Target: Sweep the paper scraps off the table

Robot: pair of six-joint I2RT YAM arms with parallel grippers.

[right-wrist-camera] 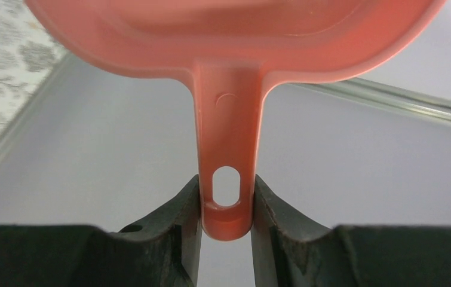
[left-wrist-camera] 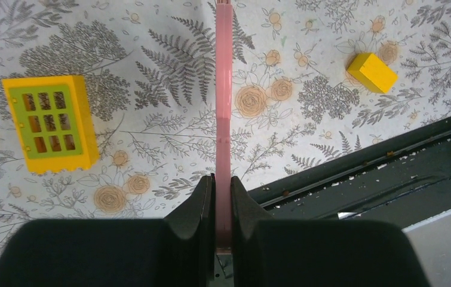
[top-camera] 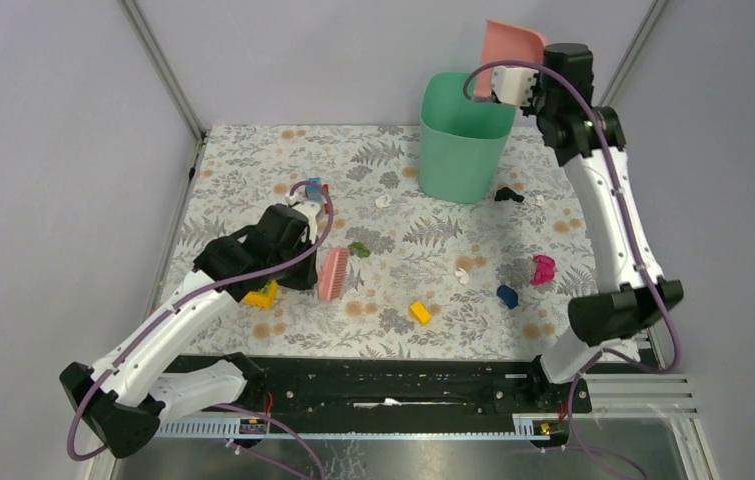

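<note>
Small white paper scraps lie on the leaf-printed table point(top-camera: 243, 160): one point(top-camera: 383, 200) left of the green bin point(top-camera: 465, 135), one point(top-camera: 462, 274) near the middle, one point(top-camera: 539, 201) right of the bin. My left gripper point(top-camera: 305, 258) point(left-wrist-camera: 223, 182) is shut on the handle of a pink brush point(top-camera: 333, 273) point(left-wrist-camera: 223, 89), whose head rests low over the table. My right gripper point(top-camera: 515, 82) point(right-wrist-camera: 226, 200) is shut on the handle of a pink dustpan point(top-camera: 509, 47) point(right-wrist-camera: 229, 36), held tilted high above the bin's far rim. No scraps show in the wrist views.
Coloured bricks lie scattered: yellow window brick point(top-camera: 262, 294) point(left-wrist-camera: 51, 122), yellow brick point(top-camera: 420, 312) point(left-wrist-camera: 372, 72), green piece point(top-camera: 358, 249), blue piece point(top-camera: 507, 295), magenta piece point(top-camera: 543, 269), black piece point(top-camera: 508, 195). The black rail point(top-camera: 383, 380) point(left-wrist-camera: 378, 179) runs along the near edge.
</note>
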